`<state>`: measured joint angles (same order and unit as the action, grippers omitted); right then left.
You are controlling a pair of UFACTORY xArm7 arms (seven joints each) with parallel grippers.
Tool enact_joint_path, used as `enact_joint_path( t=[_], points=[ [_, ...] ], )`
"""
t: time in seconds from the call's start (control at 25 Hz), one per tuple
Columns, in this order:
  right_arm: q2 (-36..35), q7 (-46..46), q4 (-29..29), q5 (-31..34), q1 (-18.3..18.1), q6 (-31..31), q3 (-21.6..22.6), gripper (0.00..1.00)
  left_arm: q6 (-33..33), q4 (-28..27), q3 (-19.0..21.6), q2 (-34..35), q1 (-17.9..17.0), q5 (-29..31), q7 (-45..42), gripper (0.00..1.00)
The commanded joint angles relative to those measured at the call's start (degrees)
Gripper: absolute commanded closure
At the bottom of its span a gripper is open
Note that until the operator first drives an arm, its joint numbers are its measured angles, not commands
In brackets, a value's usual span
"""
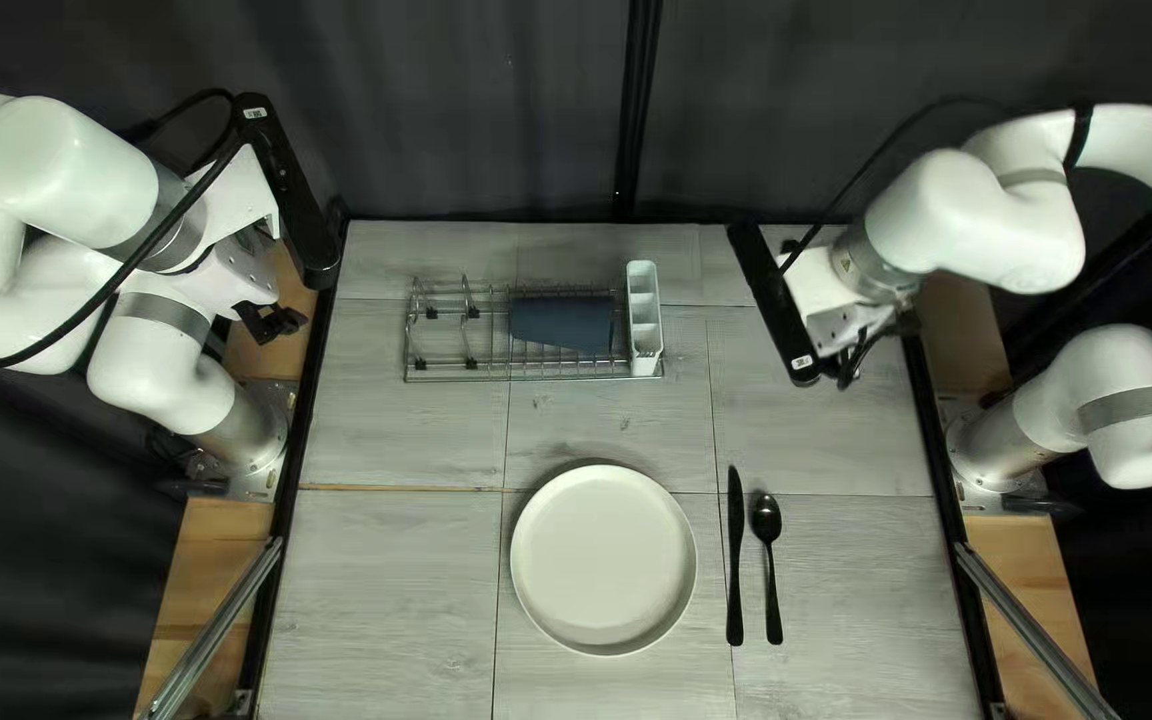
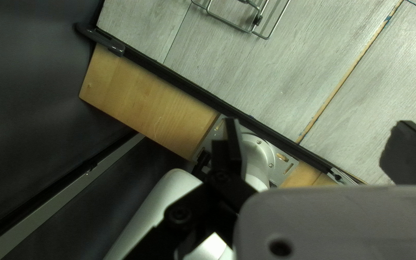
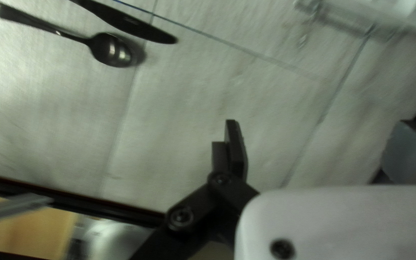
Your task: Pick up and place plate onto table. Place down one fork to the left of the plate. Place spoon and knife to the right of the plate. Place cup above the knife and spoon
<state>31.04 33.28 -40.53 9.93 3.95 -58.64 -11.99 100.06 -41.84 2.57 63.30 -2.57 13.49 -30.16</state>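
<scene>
So the plate sat flat on the surface, with the knife just beside it on the right and the spoon past that, all nice and tidy. The cup was the sketchy part. It looked to be on its side in the wire rack, one end near the white utensil holder, and which way its mouth faced was impossible to tell.

The right gripper hung over the far right of the surface, jaws wide open with nothing in them. Lifting the cup was probably its next job. Coming in crooked could wedge a jaw on the wires or bump the holder, and a cup caught on a wire could drag the whole rack along. A grip too near one end might let it roll in the jaws. Then it needed turning upright, and letting go while tilted or too high would likely tip it onto the knife and spoon. Swinging low over those two could knock them askew too.

The left gripper was out past the left edge over its own base, jaws also spread and holding nothing. Bigger worry: no fork showed in any view, so the left-of-plate step could easily stall.
</scene>
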Motion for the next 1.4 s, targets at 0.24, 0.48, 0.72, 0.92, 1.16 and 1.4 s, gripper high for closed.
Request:
enact_joint_path(
  t=[0.24,0.48,0.72,0.92,1.16,1.4],
  points=[
    [-9.0,22.2,-0.8,1.6,5.4,13.6,-5.3,0.00,0.0,0.0,0.0,0.0,0.0,0.0,0.0,0.00],
    [-9.5,22.3,-1.4,1.4,5.3,13.1,-5.4,0.00,0.0,0.0,0.0,0.0,0.0,0.0,0.0,0.00],
    [-15.5,32.5,-3.5,0.3,8.0,15.4,-7.0,0.00,0.0,0.0,0.0,0.0,0.0,0.0,0.0,0.00],
    [-18.7,40.8,-6.5,-1.5,8.2,13.7,-9.0,0.00,0.0,0.0,0.0,0.0,0.0,0.0,0.0,0.00],
    [-4.6,34.0,-2.5,-0.8,3.8,0.7,-7.8,0.00,0.0,0.0,0.0,0.0,0.0,0.0,0.0,0.00],
    [12.8,26.1,1.3,-2.5,-3.1,-12.3,-7.2,0.00,0.0,0.0,0.0,0.0,0.0,0.0,0.0,0.00]
  ],
)
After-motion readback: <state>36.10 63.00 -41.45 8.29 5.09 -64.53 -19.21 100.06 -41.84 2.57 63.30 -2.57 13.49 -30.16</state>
